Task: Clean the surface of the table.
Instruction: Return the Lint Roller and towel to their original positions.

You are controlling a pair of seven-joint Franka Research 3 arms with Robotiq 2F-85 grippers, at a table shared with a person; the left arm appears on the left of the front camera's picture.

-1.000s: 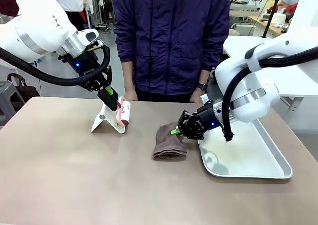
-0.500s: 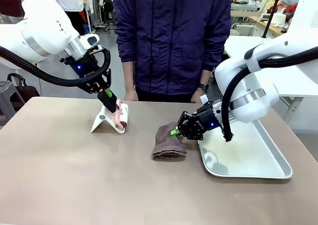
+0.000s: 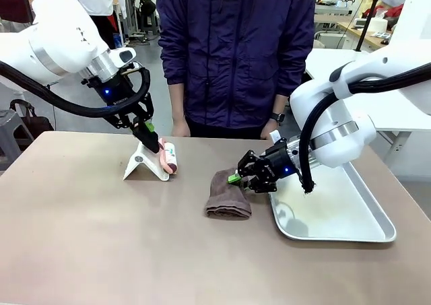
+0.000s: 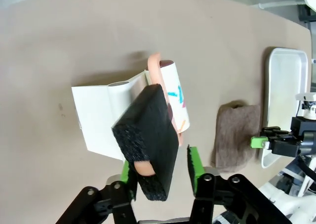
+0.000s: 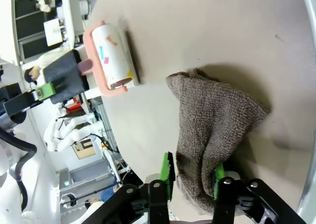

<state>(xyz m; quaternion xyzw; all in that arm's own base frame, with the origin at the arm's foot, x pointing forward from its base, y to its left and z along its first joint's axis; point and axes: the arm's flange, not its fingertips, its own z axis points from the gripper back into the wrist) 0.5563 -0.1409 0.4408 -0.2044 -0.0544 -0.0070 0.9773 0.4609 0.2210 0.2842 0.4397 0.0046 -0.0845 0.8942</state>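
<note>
On the brownish table (image 3: 101,238), a lint roller (image 3: 168,157) with a pink frame leans on a white stand (image 3: 138,165). My left gripper (image 3: 151,140) is open around the roller's black foam handle (image 4: 148,135), and a gap shows at one green pad (image 4: 193,164). A folded brown cloth (image 3: 227,198) lies on the table beside the tray. My right gripper (image 3: 239,180) is low at the cloth's far edge. In the right wrist view its jaws (image 5: 191,177) stand apart with the cloth (image 5: 217,120) bunched between them.
A shiny metal tray (image 3: 363,211) sits at the right, under the right arm. A person in a dark jacket stands at the far edge, one hand (image 3: 178,126) close behind the roller. The near half of the table has free room.
Both grippers' jaws have widened from shut. The lint roller is still on its stand. The right gripper and the cloth have hardly moved.
</note>
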